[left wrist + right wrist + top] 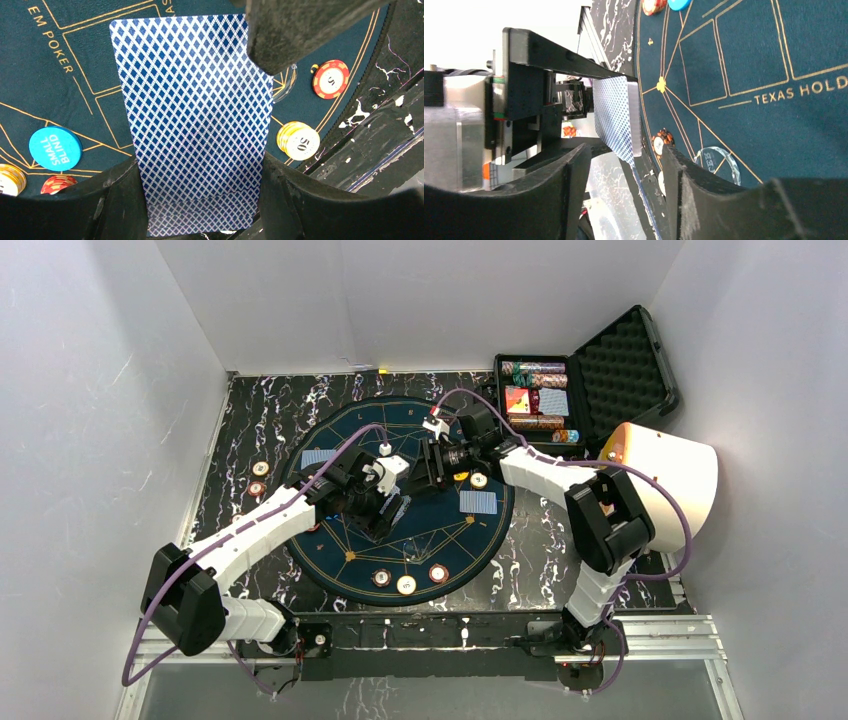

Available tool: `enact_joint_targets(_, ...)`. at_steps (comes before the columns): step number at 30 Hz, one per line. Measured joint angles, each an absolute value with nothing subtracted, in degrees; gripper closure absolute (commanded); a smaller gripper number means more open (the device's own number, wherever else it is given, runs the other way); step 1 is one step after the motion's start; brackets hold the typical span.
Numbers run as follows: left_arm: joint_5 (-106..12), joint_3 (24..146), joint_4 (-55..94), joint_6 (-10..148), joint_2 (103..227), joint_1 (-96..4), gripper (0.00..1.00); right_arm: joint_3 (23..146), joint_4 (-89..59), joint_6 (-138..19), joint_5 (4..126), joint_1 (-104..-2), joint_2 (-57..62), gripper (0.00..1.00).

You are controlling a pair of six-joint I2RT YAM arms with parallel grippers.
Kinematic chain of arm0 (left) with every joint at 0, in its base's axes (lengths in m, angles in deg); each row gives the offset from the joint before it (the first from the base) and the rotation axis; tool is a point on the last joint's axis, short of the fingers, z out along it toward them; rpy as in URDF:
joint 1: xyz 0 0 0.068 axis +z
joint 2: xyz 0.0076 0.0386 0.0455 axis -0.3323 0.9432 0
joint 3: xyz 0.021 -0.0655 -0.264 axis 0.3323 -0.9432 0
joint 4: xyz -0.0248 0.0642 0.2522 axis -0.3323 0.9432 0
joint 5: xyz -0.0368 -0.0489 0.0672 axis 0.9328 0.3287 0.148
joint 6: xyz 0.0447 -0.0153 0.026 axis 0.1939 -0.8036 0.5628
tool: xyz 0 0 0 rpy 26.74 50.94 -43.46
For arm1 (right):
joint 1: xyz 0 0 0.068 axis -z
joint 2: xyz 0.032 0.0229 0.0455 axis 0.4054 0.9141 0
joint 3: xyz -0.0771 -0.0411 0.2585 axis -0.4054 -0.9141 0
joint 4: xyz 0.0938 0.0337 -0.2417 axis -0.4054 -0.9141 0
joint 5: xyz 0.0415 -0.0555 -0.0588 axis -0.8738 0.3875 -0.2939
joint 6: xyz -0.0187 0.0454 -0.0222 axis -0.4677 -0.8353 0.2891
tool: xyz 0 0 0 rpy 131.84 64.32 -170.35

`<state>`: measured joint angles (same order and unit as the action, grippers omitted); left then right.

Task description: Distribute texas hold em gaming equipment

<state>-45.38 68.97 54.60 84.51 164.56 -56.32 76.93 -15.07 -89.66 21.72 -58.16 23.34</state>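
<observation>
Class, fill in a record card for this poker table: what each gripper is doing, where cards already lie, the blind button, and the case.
left gripper: shut on the deck of cards, blue backs showing
right gripper: open, fingers either side of the deck's corner
laid cards: on the round mat, left side; another lot at right
small blind button: on the mat, apart from the deck
case: open, far right corner

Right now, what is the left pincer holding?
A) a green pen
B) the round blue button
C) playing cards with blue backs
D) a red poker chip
C: in the left wrist view, the blue-backed cards stand clamped between the two fingers of the left pincer.
</observation>
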Motion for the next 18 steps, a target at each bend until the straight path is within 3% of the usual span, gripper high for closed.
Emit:
enact_joint_targets(13, -45.4, 69.0, 54.6, 84.5, 164.4, -56.3, 1.0, 75.6, -15.2, -89.6, 21.5, -58.2, 23.3, 0.75)
enact_joint_targets(18, -45.4, 69.0, 54.6, 84.5, 164.4, -56.3, 1.0, 75.6, -15.3, -89.6, 21.3, -58.2, 23.3, 0.95)
